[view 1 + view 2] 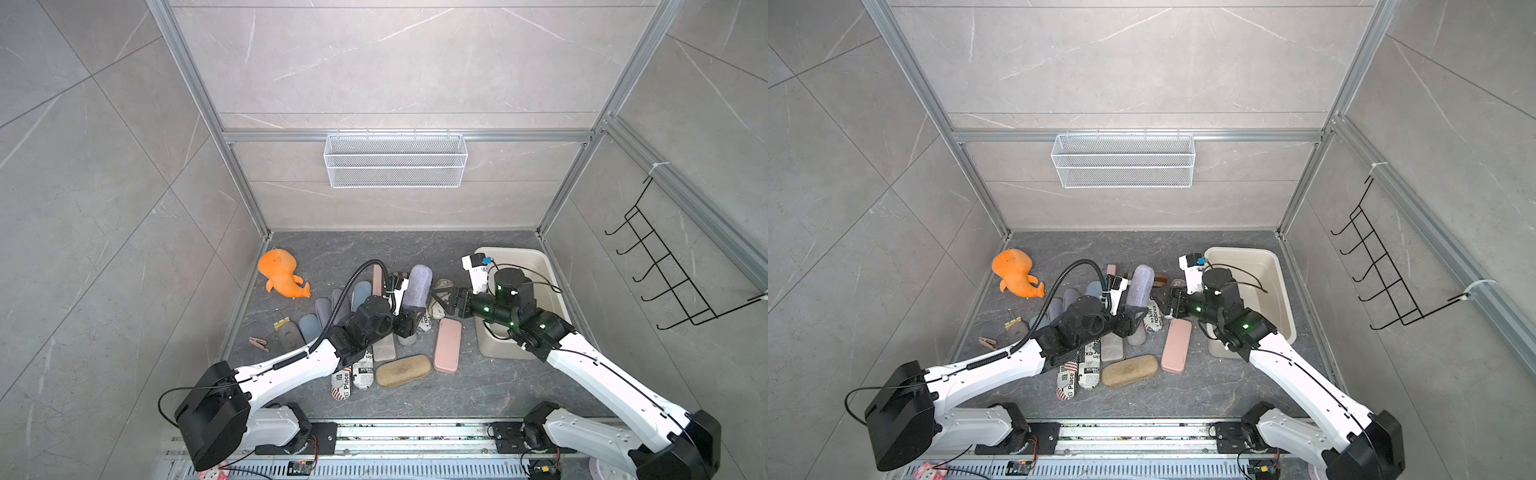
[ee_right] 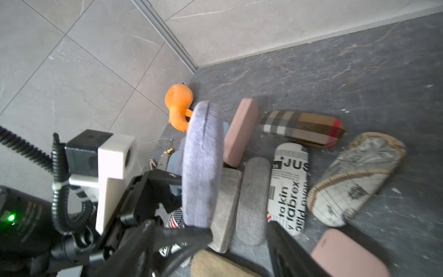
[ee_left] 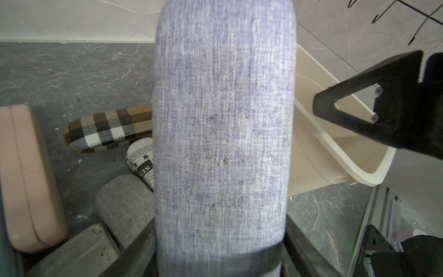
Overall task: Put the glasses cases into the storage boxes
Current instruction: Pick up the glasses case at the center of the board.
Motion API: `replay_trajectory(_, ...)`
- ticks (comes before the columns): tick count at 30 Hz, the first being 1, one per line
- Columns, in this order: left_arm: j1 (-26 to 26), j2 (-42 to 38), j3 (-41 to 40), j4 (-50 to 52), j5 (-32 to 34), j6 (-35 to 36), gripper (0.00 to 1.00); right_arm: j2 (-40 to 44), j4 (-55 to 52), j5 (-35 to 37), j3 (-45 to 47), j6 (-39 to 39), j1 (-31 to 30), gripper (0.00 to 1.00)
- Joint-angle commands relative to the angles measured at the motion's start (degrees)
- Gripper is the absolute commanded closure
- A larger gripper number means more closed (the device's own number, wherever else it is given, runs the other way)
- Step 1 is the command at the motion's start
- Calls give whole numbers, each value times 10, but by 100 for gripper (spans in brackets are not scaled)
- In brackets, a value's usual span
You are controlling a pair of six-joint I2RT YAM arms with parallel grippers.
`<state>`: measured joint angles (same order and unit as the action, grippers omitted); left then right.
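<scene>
Left wrist — lilac case [image 3: 223, 144] between jaws

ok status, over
Left gripper shut on lilac case, aloft. Right gripper open, empty, close by. Right arm hangs over the tub, may block the drop.

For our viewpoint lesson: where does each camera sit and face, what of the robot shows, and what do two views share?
Both top views: high above the robot's base, looking down; both arms show, left hand gripping the lilac case, right hand open near the storage box.
Left wrist: on the left arm, looking along that case toward the box; own fingers and a right-hand finger show.
Right wrist: on the right arm, facing the orange plush toy; own fingers and left hand show.
Shared by wrists: plaid case.
</scene>
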<state>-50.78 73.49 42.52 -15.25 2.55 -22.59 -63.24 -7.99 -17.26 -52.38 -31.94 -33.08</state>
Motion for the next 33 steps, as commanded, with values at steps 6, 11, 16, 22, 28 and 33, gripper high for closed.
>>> replay_trajectory(6,-7,-6,9,-94,-10,-34,49,-45,64,54,-36,-31,-42,39)
replay_trajectory(11,-8,-15,-1,-103,-13,-35,49,-62,51,91,-45,-35,-54,39)
replay_trajectory(16,-9,-15,-7,-115,-25,-41,49,-78,56,108,-56,-33,-65,43)
replay_trajectory(22,-9,-18,-11,-111,-21,-32,49,-94,47,112,-78,-34,-74,60)
replay_trajectory(28,-9,-18,-7,-102,-21,-21,36,-98,46,117,-86,-29,-81,65)
replay_trajectory(33,-9,-41,-17,-82,-12,-16,11,-97,29,145,-103,-17,-81,65)
